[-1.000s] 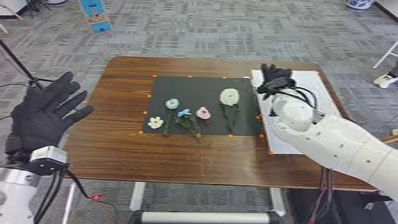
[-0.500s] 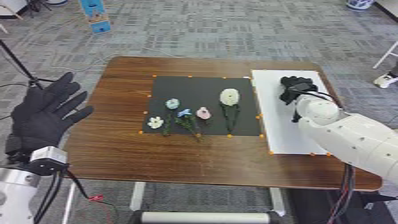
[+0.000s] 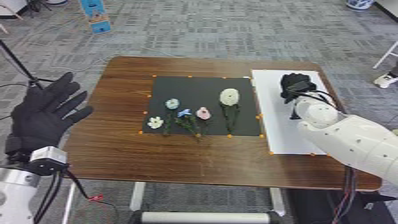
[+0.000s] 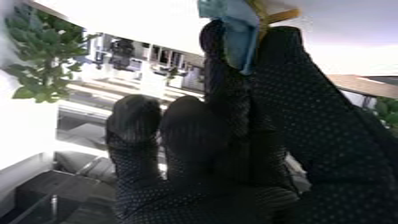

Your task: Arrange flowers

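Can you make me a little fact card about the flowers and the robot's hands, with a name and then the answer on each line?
Table: brown wood
Flowers' place: dark mat
Colours: small white bloom, pale blue bloom, brighter blue bloom, pink bloom, big white bloom
Nearest the white sheet: big white bloom
Right hand: over the white sheet
Left hand: off the table's left side, fingers spread

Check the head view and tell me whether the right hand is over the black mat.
No, the right hand is over the white sheet, to the right of the black mat.
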`<action>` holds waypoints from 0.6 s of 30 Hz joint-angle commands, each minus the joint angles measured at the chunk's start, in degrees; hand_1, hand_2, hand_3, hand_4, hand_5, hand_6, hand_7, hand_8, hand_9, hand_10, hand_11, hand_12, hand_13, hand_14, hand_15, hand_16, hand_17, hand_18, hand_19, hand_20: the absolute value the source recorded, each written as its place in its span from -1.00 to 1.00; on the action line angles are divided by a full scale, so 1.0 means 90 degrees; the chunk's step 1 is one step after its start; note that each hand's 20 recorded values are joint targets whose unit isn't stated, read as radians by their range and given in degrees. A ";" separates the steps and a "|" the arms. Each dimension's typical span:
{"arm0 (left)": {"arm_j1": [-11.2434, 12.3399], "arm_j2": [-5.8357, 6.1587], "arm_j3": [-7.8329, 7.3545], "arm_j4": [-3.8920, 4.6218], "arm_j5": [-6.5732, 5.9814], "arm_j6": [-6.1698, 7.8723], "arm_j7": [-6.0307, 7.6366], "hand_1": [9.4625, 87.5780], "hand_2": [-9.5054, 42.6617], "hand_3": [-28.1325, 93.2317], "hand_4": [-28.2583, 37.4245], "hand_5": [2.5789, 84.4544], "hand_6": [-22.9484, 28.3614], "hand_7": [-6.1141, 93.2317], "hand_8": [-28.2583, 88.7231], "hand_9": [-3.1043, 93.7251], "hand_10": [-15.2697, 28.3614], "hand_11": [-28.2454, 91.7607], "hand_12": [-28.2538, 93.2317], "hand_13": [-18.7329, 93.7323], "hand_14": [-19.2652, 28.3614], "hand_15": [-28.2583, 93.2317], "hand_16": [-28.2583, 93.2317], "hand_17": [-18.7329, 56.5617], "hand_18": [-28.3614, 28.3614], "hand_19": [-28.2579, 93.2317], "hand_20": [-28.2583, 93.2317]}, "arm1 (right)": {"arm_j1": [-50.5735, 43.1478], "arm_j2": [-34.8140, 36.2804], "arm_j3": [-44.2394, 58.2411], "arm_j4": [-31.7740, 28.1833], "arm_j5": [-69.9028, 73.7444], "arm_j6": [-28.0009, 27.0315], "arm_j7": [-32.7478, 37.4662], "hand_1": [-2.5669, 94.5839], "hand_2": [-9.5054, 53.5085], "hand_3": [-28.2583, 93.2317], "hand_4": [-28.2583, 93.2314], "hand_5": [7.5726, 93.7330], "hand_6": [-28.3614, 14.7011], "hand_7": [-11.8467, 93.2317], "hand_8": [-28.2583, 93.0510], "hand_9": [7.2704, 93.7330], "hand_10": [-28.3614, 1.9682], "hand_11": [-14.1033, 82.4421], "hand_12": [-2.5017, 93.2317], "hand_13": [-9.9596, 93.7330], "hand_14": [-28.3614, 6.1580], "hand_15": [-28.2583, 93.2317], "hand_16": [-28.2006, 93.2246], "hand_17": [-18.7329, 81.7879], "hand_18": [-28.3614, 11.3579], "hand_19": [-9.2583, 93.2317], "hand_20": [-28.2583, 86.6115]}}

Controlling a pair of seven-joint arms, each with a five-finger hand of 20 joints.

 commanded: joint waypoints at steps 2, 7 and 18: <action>0.0085 -0.0060 -0.0080 -0.0063 -0.0023 -0.0026 -0.0017 -0.70 -0.78 0.50 -1.00 -0.43 -0.01 -0.59 -0.65 -0.50 0.19 -0.34 -0.27 -0.36 0.40 -0.37 -0.45 -0.78 0.89 0.14 -0.51 | -0.0451 0.0415 0.0459 -0.1311 0.0151 0.0285 -0.0452 0.15 -1.00 0.81 -1.00 0.40 0.49 0.22 -0.52 0.73 0.58 -0.20 0.08 0.56 0.39 0.84 0.01 0.13 -0.51 0.91 0.41; 0.0043 -0.0057 -0.0043 -0.0046 -0.0022 -0.0021 -0.0025 -0.70 -0.78 0.50 -1.00 -0.43 -0.01 -0.59 -0.65 -0.50 0.18 -0.34 -0.27 -0.36 0.40 -0.37 -0.45 -0.78 0.88 0.14 -0.51 | -0.0791 0.0551 0.0788 -0.2111 0.0165 0.0410 -0.0773 0.15 -1.00 0.82 -1.00 0.43 0.49 0.21 -0.52 0.76 0.61 -0.22 0.09 0.58 0.41 0.84 0.03 0.15 -0.53 0.93 0.41; 0.0003 -0.0050 -0.0029 -0.0037 -0.0024 -0.0018 -0.0020 -0.70 -0.78 0.51 -1.00 -0.43 -0.01 -0.59 -0.65 -0.50 0.19 -0.34 -0.27 -0.36 0.40 -0.37 -0.45 -0.78 0.88 0.14 -0.51 | -0.1295 0.0451 0.1074 -0.2523 -0.0107 -0.0143 -0.1045 0.15 -1.00 0.82 -1.00 0.45 0.48 0.19 -0.52 0.77 0.61 -0.24 0.10 0.59 0.42 0.83 0.05 0.15 -0.53 0.94 0.41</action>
